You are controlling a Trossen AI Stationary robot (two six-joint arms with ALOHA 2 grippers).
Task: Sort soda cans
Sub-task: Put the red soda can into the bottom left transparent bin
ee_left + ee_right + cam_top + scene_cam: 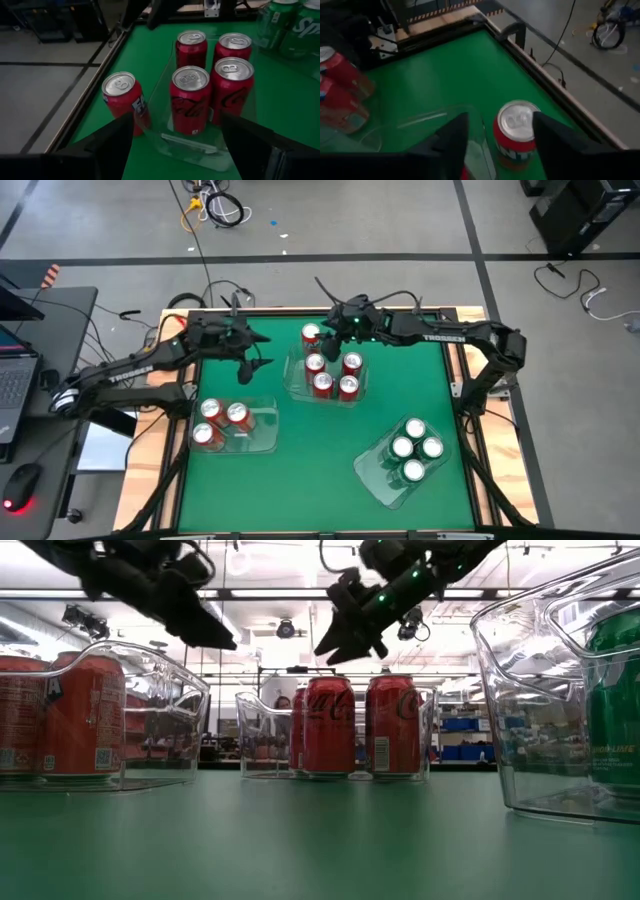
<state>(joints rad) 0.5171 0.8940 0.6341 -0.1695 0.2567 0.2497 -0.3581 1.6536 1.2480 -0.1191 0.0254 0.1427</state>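
Green felt (300, 470) covers the table, and three clear bins sit on it. Centre bin (296, 385), toward twelve o'clock, holds four red cans (335, 375) in two rows. A fifth red can (311, 334) stands on the felt just outside that bin's far rim, at about eleven o'clock from it. In the right wrist view this lone can (516, 131) sits between the dark fingers, with a gap on its left only.

Right gripper (330, 332) hangs over the lone can, its jaws parted and holding nothing; in the low view it (340, 640) is clear above the can tops.

Left gripper (252, 358) hovers at nine o'clock from the centre bin, spread wide and empty. Its wrist view looks past both fingers (112, 145) at the lone can (122, 100) and the four in the bin (210, 85).

Left bin (262, 435), at about eight o'clock on the table, holds three red cans (220, 420). Right bin (375, 470), at about four o'clock, sits skewed and holds four green cans (415, 445).
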